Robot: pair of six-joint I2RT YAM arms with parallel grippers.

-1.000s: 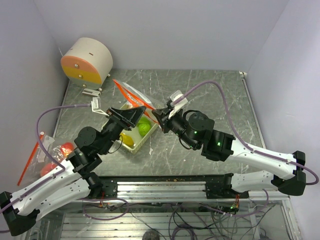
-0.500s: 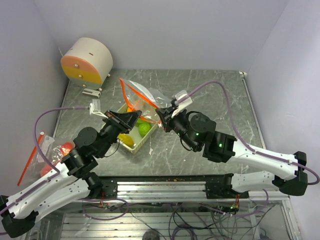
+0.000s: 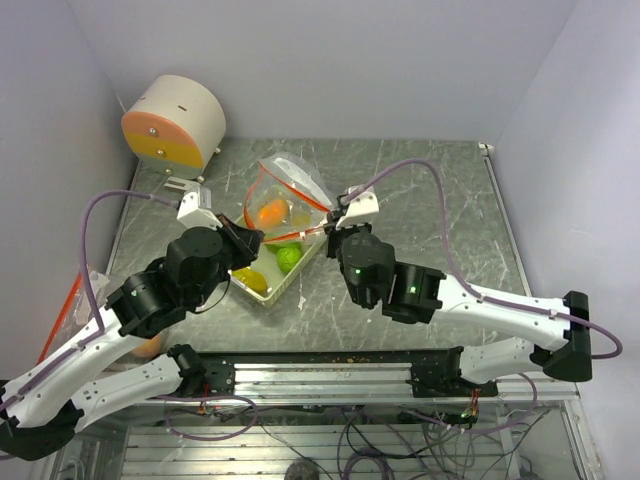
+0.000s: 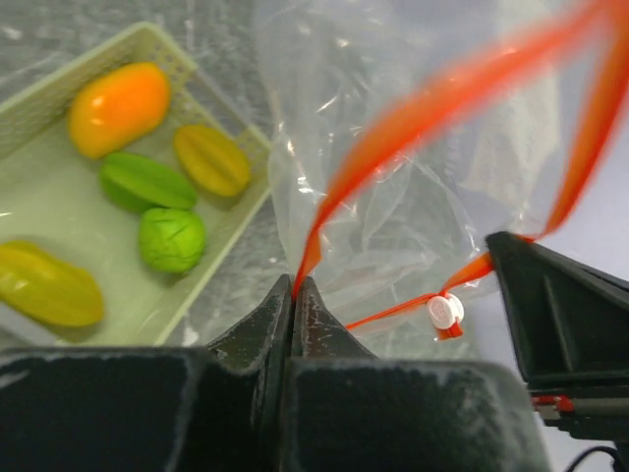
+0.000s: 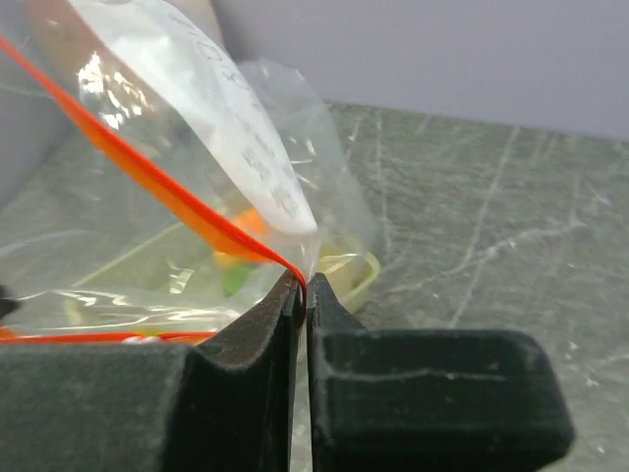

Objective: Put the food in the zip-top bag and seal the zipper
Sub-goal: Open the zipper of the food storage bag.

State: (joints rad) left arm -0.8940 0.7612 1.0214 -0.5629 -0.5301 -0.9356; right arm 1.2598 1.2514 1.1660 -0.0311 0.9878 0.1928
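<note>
Soft, even light falls from overhead, so the pale walls (image 3: 330, 60) glow and the grey tabletop (image 3: 500, 230) carries only faint shadows beneath the arms. From above most of the scene looks crisp. Close in by the left end effector (image 4: 295, 287), the orange zipper strip (image 4: 442, 98) smears into a blur and the dark fingers (image 4: 256, 334) go soft. White glare flecks the clear zip-top bag (image 5: 187, 88) beside the right end effector (image 5: 301, 285); the tabletop behind is hazy.

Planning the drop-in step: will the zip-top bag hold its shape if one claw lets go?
Probably floppy: the bag is thin, creased film, stretched only between the left claw and right claw. Likely very light, being see-through film. Its mouth would probably collapse if either pinch releases.
</note>
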